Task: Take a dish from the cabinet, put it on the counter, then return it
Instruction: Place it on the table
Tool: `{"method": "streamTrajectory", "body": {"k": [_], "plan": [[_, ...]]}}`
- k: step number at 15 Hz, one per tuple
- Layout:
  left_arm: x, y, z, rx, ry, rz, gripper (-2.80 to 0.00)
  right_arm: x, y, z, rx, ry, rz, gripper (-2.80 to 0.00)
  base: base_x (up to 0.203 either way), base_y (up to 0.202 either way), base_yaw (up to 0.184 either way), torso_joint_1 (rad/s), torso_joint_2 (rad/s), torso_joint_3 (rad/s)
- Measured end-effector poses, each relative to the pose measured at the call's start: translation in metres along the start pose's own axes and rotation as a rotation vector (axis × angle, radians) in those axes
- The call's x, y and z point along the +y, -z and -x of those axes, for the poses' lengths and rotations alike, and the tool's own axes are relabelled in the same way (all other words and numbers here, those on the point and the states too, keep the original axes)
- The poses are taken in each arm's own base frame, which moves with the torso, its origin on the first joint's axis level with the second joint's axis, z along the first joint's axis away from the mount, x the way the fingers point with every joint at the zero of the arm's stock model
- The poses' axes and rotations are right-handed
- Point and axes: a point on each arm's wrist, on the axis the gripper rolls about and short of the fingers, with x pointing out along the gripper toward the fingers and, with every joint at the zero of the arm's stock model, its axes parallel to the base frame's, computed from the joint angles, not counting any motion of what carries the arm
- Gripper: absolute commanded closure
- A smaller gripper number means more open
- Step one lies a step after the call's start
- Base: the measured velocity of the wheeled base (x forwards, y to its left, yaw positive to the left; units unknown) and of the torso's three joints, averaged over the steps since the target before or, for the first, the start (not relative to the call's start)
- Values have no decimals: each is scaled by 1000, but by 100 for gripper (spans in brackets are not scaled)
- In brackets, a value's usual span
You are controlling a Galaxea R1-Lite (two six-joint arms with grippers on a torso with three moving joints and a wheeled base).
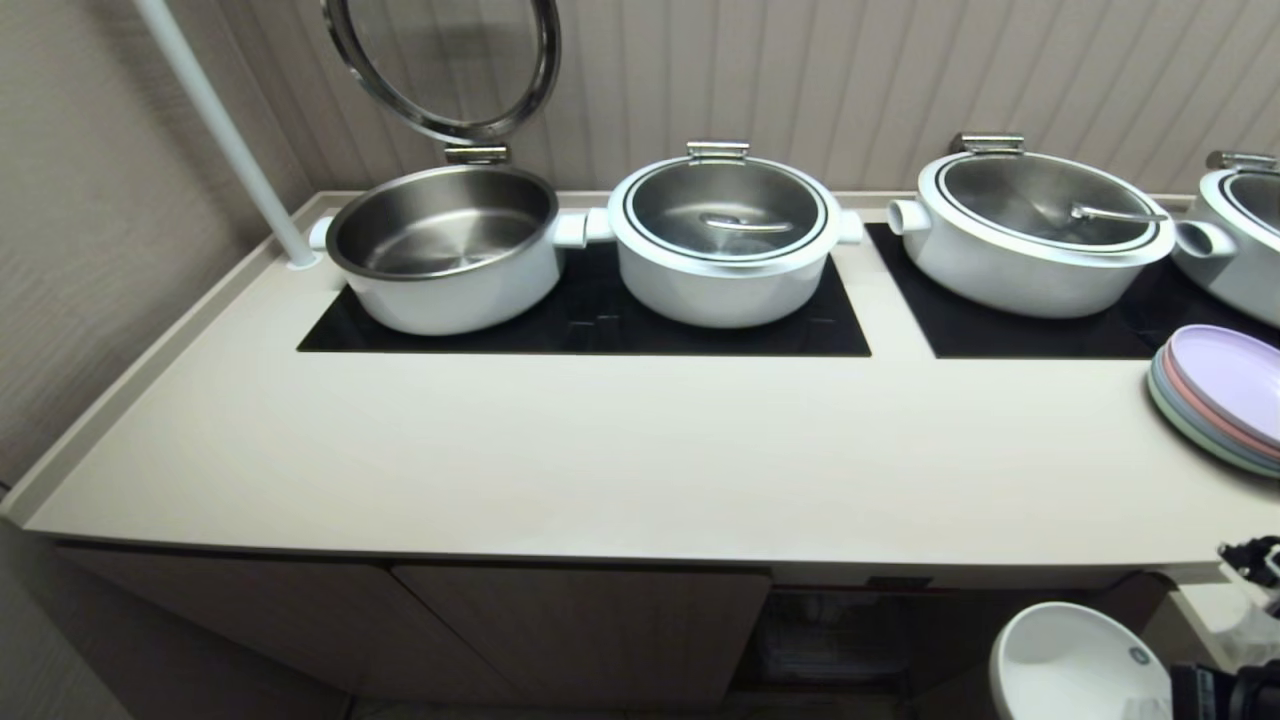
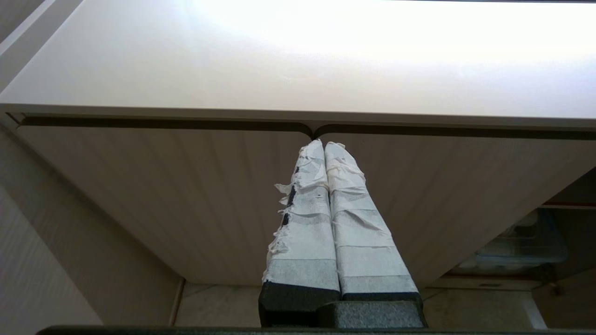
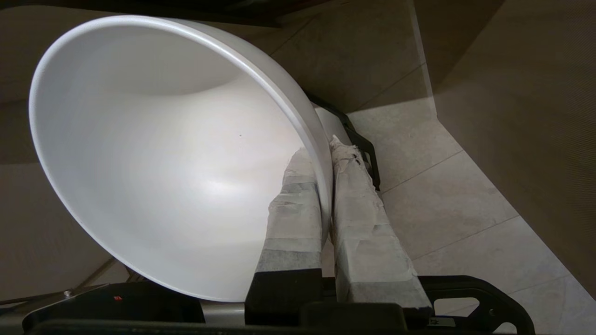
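Note:
The dish (image 1: 1075, 665), a plain white bowl, hangs below the counter's front edge at the lower right of the head view, in front of the open part of the cabinet (image 1: 840, 640). In the right wrist view the dish (image 3: 163, 153) fills the picture, and my right gripper (image 3: 326, 149) is shut on its rim, one taped finger inside and one outside. The beige counter (image 1: 620, 450) stretches across the head view. My left gripper (image 2: 324, 145) is shut on nothing, pointing at the seam between two closed ribbed cabinet doors (image 2: 186, 195).
Several big white pots stand on black cooktop panels (image 1: 600, 330); the leftmost pot (image 1: 445, 250) has its lid raised. A stack of pastel plates (image 1: 1220, 395) lies at the counter's right edge. A white pole (image 1: 225, 135) rises at the back left. Tiled floor (image 3: 447, 195) lies below.

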Motion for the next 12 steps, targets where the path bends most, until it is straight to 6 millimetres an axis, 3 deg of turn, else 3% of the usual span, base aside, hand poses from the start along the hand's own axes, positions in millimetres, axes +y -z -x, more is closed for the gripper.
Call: {"method": "streamTrajectory", "body": {"k": [12], "plan": [[0, 0, 0, -1, 0, 0, 0, -1, 2, 4, -19, -6, -22, 0, 0, 0, 0, 0, 0, 0]]}}
